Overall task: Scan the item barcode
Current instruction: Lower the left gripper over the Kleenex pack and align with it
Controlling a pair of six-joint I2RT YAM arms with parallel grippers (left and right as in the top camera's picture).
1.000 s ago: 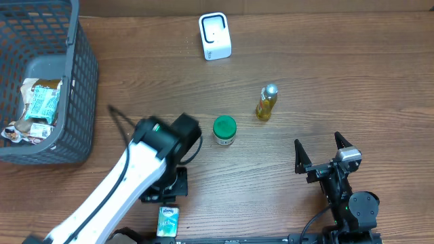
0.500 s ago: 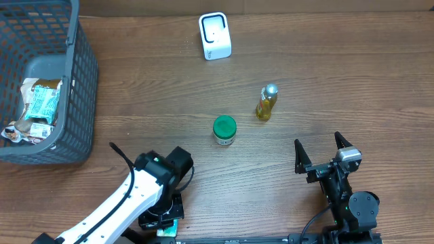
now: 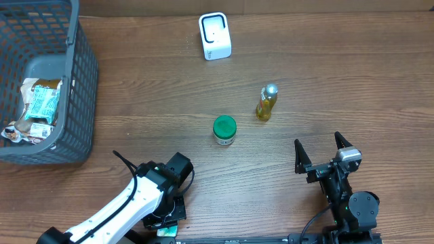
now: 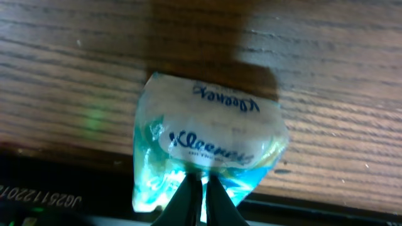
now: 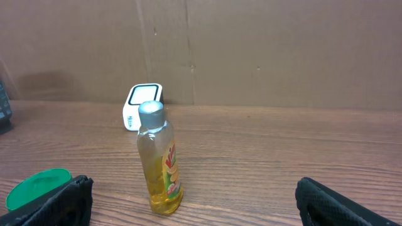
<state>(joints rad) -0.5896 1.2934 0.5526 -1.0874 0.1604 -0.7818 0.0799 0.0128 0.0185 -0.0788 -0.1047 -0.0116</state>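
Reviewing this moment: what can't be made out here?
Tissue pack barcode: none on the face shown in left wrist view.
Pack overhead: almost wholly covered by the left arm.
Whether the shut left fingers pinch the wrapper: blurred, left wrist view.
Labels on packets in the basket: too small overhead.

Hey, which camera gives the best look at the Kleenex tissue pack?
The left wrist view: the Kleenex tissue pack is mid-frame and its logo is readable. Overhead shows only a teal sliver of it under the left arm. The right wrist view misses it.
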